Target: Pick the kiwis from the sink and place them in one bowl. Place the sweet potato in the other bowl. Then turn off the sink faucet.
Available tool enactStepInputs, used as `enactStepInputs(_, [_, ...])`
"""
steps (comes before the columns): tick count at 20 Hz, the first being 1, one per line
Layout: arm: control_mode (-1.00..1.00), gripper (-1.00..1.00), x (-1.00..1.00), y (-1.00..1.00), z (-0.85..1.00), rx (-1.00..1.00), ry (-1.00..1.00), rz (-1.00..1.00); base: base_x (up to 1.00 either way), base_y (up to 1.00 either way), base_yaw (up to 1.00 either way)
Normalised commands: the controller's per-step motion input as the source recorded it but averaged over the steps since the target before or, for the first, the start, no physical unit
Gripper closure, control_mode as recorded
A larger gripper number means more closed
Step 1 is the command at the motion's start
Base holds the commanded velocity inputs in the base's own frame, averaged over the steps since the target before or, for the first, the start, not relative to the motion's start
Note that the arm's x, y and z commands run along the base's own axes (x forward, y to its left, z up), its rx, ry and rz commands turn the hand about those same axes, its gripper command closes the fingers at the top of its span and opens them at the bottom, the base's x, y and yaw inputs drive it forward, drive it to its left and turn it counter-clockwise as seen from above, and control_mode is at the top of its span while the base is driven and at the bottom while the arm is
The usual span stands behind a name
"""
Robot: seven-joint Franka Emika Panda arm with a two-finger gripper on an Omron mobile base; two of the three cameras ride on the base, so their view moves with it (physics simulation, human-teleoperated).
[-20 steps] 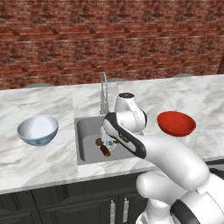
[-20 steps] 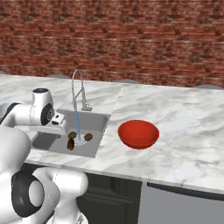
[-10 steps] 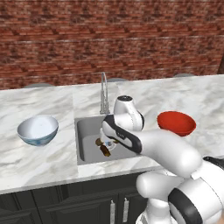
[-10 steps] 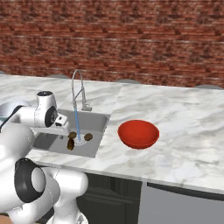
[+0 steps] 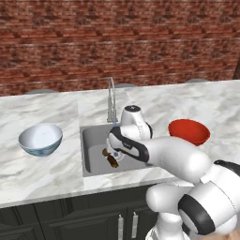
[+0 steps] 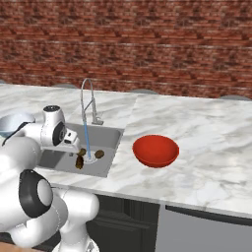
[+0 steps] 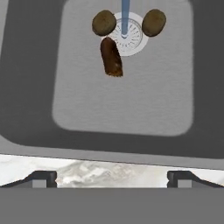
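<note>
Two olive-brown kiwis [image 7: 103,22] [image 7: 154,22] lie on either side of the round drain in the sink [image 7: 131,105]. The dark reddish-brown sweet potato [image 7: 111,57] lies just in front of them. Water runs from the silver faucet [image 5: 111,101] onto the drain. My gripper [image 7: 112,179] hovers open above the near edge of the basin, with nothing between its fingers and the fruit further ahead. The white and blue bowl [image 5: 41,138] stands on the counter left of the sink, the red bowl [image 5: 188,131] to its right. The kiwis [image 6: 99,154] and sweet potato [image 6: 78,162] also show in the right base view.
White marble counter [image 5: 42,173] surrounds the sink, backed by a brick wall [image 5: 117,42]. The faucet's gooseneck [image 6: 87,98] rises behind the basin, close to my hand. Dark cabinet fronts run below the counter edge.
My hand has shifted a little toward and down over the sink. The jaws have stayed open, and the fruit and bowls have not moved.
</note>
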Motion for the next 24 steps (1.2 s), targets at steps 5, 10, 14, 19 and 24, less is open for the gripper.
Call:
enactStepInputs(5, [-1.00,-1.00,0.21,0.07,-0.09,0.00,0.00,0.00,0.00,0.00,0.00])
enactStepInputs(10, [-1.00,-1.00,0.20,0.07,-0.08,0.00,0.03,-0.01,0.00,0.00,0.00])
enactStepInputs(14, [-1.00,-1.00,0.18,0.06,-0.14,0.00,0.06,-0.02,0.00,0.00,0.00])
enactStepInputs(19, [-1.00,-1.00,0.14,0.01,-0.18,0.00,0.02,-0.02,0.00,0.00,0.00])
enactStepInputs(24, [-1.00,-1.00,0.13,0.01,-0.18,0.00,0.00,0.00,0.00,0.00,0.00])
